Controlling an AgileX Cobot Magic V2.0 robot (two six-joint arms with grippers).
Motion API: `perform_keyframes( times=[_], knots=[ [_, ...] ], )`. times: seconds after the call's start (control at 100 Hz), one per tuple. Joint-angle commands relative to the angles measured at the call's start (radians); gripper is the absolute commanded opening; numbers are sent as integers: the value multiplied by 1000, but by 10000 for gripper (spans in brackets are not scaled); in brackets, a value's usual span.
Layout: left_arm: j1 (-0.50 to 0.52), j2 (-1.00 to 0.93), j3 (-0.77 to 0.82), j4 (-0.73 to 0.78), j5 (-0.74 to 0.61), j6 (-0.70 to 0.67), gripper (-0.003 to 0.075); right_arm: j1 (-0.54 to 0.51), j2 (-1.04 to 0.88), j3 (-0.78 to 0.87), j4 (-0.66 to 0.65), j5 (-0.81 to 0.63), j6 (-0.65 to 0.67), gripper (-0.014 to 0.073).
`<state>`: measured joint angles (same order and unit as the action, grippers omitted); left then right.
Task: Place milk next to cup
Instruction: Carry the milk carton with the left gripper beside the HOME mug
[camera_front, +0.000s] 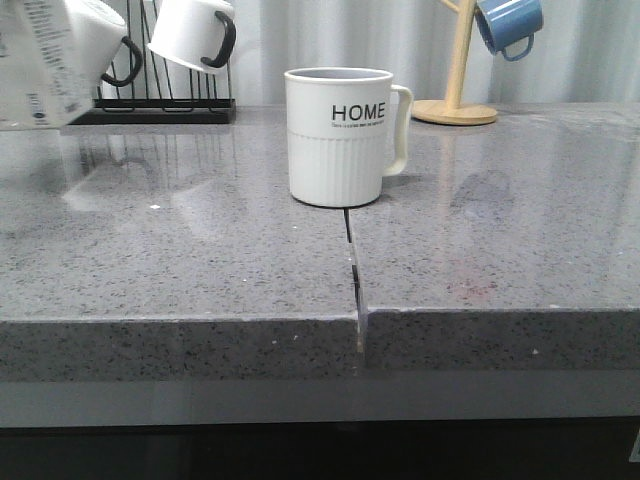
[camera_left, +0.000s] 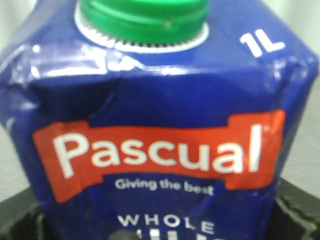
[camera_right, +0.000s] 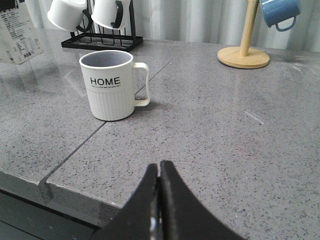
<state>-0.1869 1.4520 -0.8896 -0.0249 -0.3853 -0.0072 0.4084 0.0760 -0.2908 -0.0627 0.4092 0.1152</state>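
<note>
The milk (camera_front: 40, 60) is a white carton with printed side text, hanging tilted above the counter at the far left. In the left wrist view its blue top (camera_left: 160, 100) with a green cap fills the frame. My left gripper (camera_left: 160, 234) is shut on it, and only dark finger parts (camera_left: 20, 217) show at the corners. The cup (camera_front: 340, 135) is cream-white with "HOME" on it. It stands upright mid-counter, handle to the right, well right of the carton. My right gripper (camera_right: 159, 165) is shut and empty, high over the counter's front edge, short of the cup (camera_right: 111, 85).
A black rack (camera_front: 160, 108) with white black-handled mugs (camera_front: 195, 35) stands at the back left. A wooden mug tree (camera_front: 458, 70) holding a blue mug (camera_front: 508, 25) stands at the back right. A seam (camera_front: 355, 280) splits the grey counter in front of the cup.
</note>
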Motion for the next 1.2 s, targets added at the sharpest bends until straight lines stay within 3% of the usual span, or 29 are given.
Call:
perform_keyframes(
  times=[0.0, 0.41, 1.02, 1.09, 1.19],
  knots=[
    [-60, -39, -25, -13, -80, -7, 200, -3, 11, -25, 0, -76, 0, -67],
    [-282, 22, -25, -74, -105, -3, 200, -3, 11, -25, 0, -76, 0, -67],
    [-379, 110, -27, -85, -177, -2, 204, -3, 11, -25, 0, -76, 0, -67],
    [-379, 112, -27, -83, -174, -2, 265, -3, 11, -25, 0, -76, 0, -67],
    [-379, 112, -27, -83, -174, -2, 492, -3, 11, -25, 0, -76, 0, -67]
  ],
)
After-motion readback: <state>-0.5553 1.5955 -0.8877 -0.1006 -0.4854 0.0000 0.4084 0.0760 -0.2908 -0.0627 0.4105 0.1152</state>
